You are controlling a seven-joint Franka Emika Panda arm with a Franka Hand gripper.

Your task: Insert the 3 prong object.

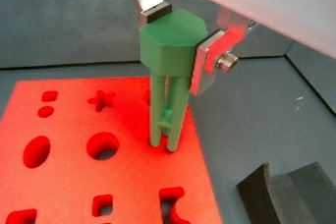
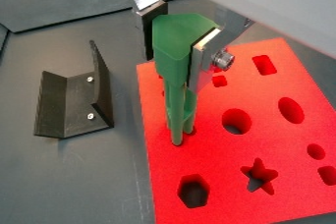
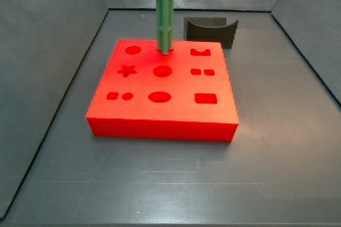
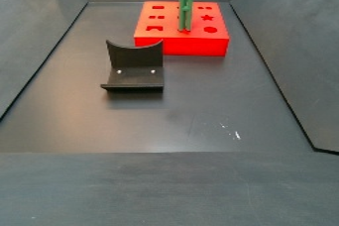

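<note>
My gripper is shut on the thick top of the 3 prong object, a tall green piece of parallel rods that hangs upright. It also shows in a wrist view with the gripper on its head. Its lower tips meet the top of the red block near one edge. I cannot tell whether they sit in a hole. In one side view the green piece stands over the far part of the red block. The gripper itself is cut off in both side views.
The red block has several shaped holes, among them a star, ovals and a hexagon. The fixture stands on the floor beside it, also in a side view. A dark grey curved block sits behind the red block, also in a wrist view. Grey walls enclose the floor.
</note>
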